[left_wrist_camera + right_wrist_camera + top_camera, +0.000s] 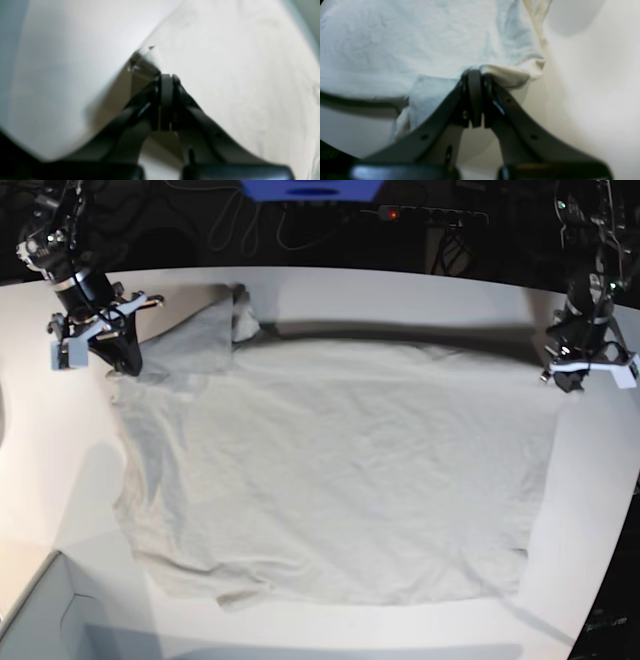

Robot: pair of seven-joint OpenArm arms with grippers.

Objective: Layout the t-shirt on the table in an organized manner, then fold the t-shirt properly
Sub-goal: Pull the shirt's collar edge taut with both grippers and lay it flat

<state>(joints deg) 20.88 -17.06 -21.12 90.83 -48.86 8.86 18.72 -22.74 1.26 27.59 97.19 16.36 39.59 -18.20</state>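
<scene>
- One t-shirt (330, 470), light grey-beige, spread nearly flat and wrinkled over the middle of the table (420, 290); long axis running across the base view, with a sleeve folded up at the far corner on that view's left and a small rumpled flap along the near edge; lifted slightly along the far edge, with a dark shadow band beneath it.
- One table, matte white with a curved far edge; bare strips showing beyond the cloth on every side.
- Two grippers, one at each far corner of the cloth.
- Right gripper (475, 75), on the base view's left: jaws pressed together on a bunched fold of the t-shirt (420, 45), cloth draping down on both sides of the fingertips; table (595, 87) bare beside it.
- Left gripper (167, 77), on the base view's right: jaws closed tight at the shirt's corner, pinching the hem edge of the t-shirt (237, 75); view blurred, so depth of the bite not readable; table (70, 62) bare beside it.
- One pale box corner (35, 620) at the near edge on the base view's left, apart from the cloth.
- One blue object (310, 188) beyond the table's far edge, among dark cables.
</scene>
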